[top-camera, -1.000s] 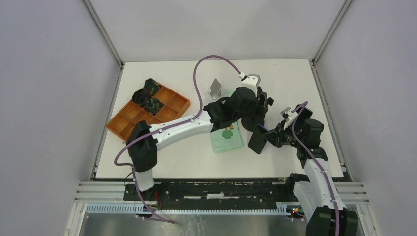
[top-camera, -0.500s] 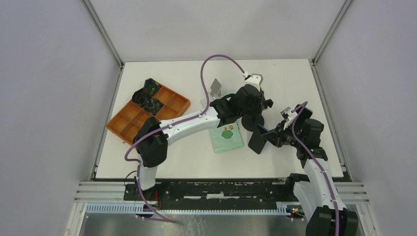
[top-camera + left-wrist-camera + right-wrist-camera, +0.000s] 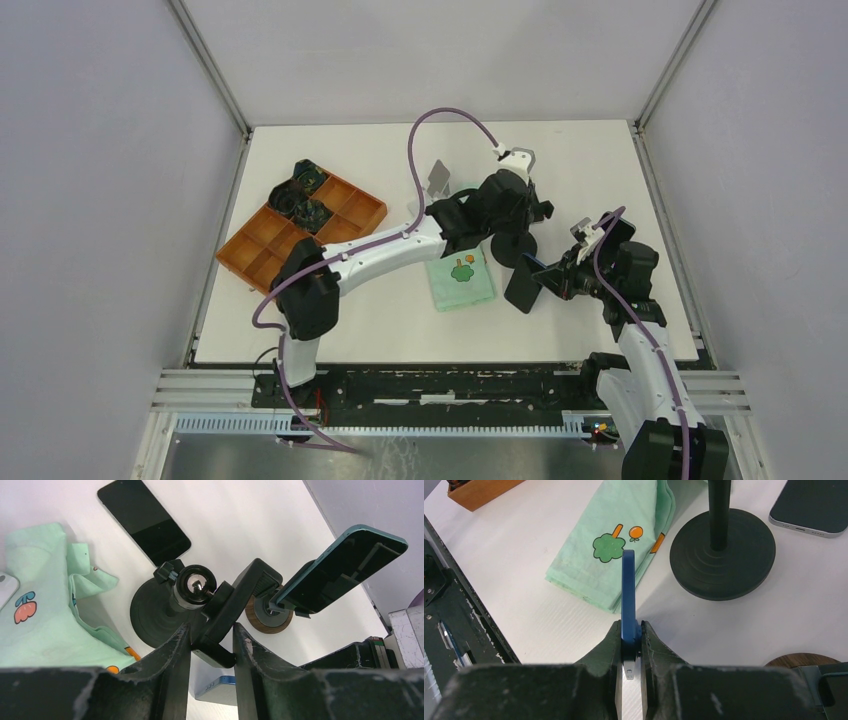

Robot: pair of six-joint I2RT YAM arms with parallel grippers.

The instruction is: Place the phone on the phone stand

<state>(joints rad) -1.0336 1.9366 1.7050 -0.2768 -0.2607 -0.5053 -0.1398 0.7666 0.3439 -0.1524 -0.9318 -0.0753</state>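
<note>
Holding the phone (image 3: 628, 590) edge-on, the right pincer (image 3: 630, 630) is clamped tight on its near end, so the blue slab stands on its long edge above the surface (image 3: 380, 320). Its long axis runs straight out from the fingers. The stand (image 3: 722, 555), a black round base with a pole, sits just beyond the phone's tip and a little to the right in the right wrist view. A green cloth (image 3: 624, 520) lies to the left of the stand.

The left pincer (image 3: 211, 630) is closed on the stand's black bracket (image 3: 235, 600), just below the ball joint (image 3: 197, 585). My reading is that the left arm works the bracket while the right arm, the one carrying the phone, holds still.

A dark phone (image 3: 145, 520) lies flat past the stand. A second stand with a wooden base (image 3: 270, 620) carries a teal phone (image 3: 345, 562).

Well apart on the left, an orange tray (image 3: 350, 215) holds dark round items (image 3: 300, 195) in its far compartments. I cannot make out what they are.
</note>
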